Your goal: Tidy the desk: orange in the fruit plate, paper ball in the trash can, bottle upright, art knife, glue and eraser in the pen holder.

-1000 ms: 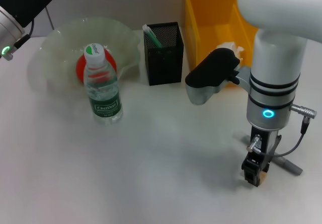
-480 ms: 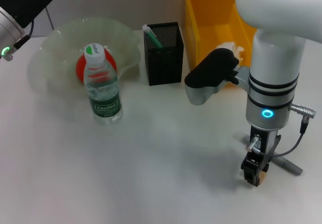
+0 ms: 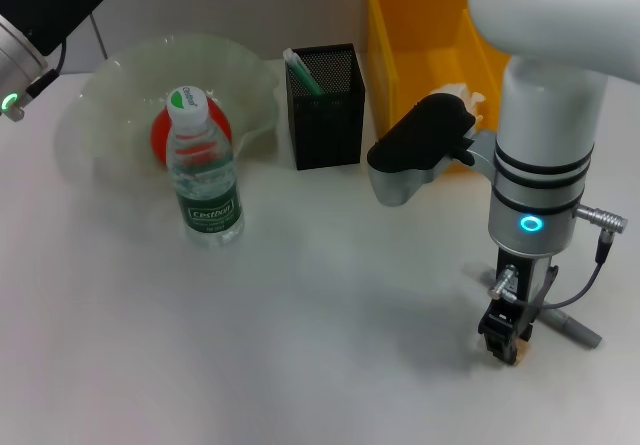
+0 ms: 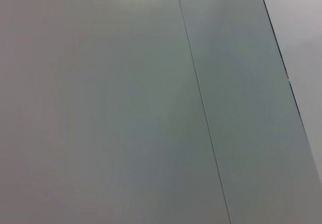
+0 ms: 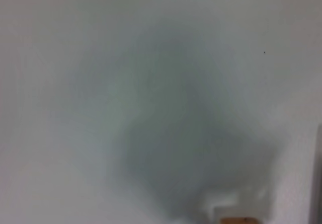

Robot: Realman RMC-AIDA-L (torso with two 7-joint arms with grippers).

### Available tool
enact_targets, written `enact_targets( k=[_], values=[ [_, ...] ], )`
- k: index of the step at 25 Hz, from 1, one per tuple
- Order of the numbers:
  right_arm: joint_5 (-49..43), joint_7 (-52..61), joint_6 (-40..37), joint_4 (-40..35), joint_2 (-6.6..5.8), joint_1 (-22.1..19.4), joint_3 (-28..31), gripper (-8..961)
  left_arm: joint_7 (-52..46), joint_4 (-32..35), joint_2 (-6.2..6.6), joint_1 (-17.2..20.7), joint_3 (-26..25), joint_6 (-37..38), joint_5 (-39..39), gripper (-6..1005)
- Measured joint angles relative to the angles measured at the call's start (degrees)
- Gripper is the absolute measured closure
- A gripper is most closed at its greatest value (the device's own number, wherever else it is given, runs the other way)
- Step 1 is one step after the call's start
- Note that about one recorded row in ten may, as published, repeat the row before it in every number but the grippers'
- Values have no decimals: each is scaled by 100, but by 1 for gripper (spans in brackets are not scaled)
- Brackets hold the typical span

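A white desk (image 3: 320,365) is seen from above, from the robot's head. At the far left sits a clear, wavy-edged fruit plate (image 3: 110,95) with an orange (image 3: 160,135) inside it. A water bottle (image 3: 204,170) with a green label stands upright just in front of the plate, partly hiding the orange.

Near the far middle of the desk stands a black mesh pen holder (image 3: 325,105). A white-and-green stick-shaped item (image 3: 300,70) leans inside it, poking above the rim at the left corner. To its right is a yellow trash can (image 3: 410,35); a crumpled white paper ball (image 3: 462,93) shows inside it, mostly hidden behind the right arm.

The right gripper (image 3: 506,343) points straight down at the desk on the near right side. Its fingers are drawn close together around a small tan block, which looks like the eraser (image 3: 518,350), right at the desk surface. Just beside it lies a grey art knife (image 3: 570,327), flat on the desk, its long axis running from the gripper out toward the right and slightly nearer.

The left arm is raised at the far left corner, and its gripper is out of sight. Its wrist camera shows only plain grey panels.
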Motion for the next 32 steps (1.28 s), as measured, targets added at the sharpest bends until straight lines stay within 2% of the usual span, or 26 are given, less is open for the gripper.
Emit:
enact_targets(
  k=[6, 10, 15, 19, 22, 27, 32],
  values=[
    [13, 18, -2, -76, -2, -1, 0, 681, 19, 2, 5, 8, -11, 32, 0, 293],
    [21, 58, -35, -396, -9, -83, 7, 690, 49, 3, 5, 17, -22, 39, 0, 293],
    [-10, 94, -24, -1124, -37, -318, 81, 695, 75, 23, 5, 43, -36, 58, 0, 293],
    [-136, 99, 168, -2007, -47, -629, 87, 694, 85, 23, 4, 52, -40, 77, 0, 293],
    [-248, 97, 435, -2733, -47, -939, 88, 694, 87, 23, 5, 58, -43, 101, 0, 293],
    [-287, -102, 1380, -3764, -38, -1574, 37, 695, 88, 25, 11, 62, -48, 108, 0, 293],
    [-191, -408, 2525, -4279, -31, -2189, -59, 695, 88, 37, 13, 61, -49, 109, 0, 293]
  ],
)
